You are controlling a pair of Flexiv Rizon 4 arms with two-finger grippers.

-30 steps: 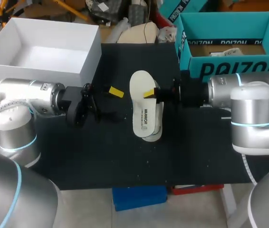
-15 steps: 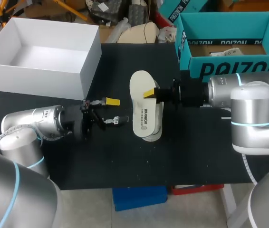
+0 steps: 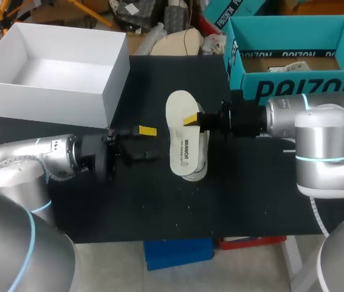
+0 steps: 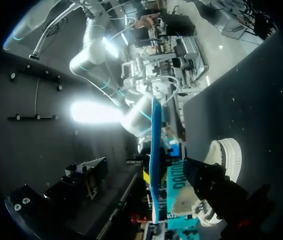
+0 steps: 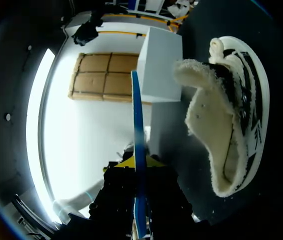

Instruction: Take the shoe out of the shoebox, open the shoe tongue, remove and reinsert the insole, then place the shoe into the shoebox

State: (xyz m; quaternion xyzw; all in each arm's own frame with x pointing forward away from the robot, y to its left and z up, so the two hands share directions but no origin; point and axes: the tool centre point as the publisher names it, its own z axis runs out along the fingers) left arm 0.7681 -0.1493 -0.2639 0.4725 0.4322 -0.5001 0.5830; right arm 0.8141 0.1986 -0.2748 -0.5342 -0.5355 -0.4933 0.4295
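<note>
My left gripper (image 3: 147, 143) is the closer one, well above the black table (image 3: 160, 207) just left of the middle. Its fingers stand apart with nothing between them. One yellow tip shows in the head view; the other finger is dark against the mat. It points at the insole (image 3: 178, 109) and stops short of its left edge without touching it. In the left wrist view the insole (image 4: 154, 150) sits ahead of the fingers as a thin blue edge, with the shoe (image 4: 226, 157) off to one side of it.

My right gripper (image 3: 192, 120) comes in from the opposite side and is closed on the insole's right edge, a yellow tip lying on its upper face. The right wrist view confirms the grip. The insole (image 5: 137, 115) runs edge-on straight out from between the two fingers of the gripper (image 5: 137, 165).

The insole is white on top with print along it, and it is held roughly flat over the shoe (image 3: 201, 159). I can't tell whether its nearer end touches the shoe. The shoe (image 5: 231, 115) rests on the table beside the gripper. It is white with black stripes, and fleecy lining shows at the opening.

Farthest out, at the table's far left corner, the white shoebox (image 3: 114, 91) stands open, well apart from the shoe. The right wrist view shows the shoebox (image 5: 159, 60) beyond the insole.
</note>
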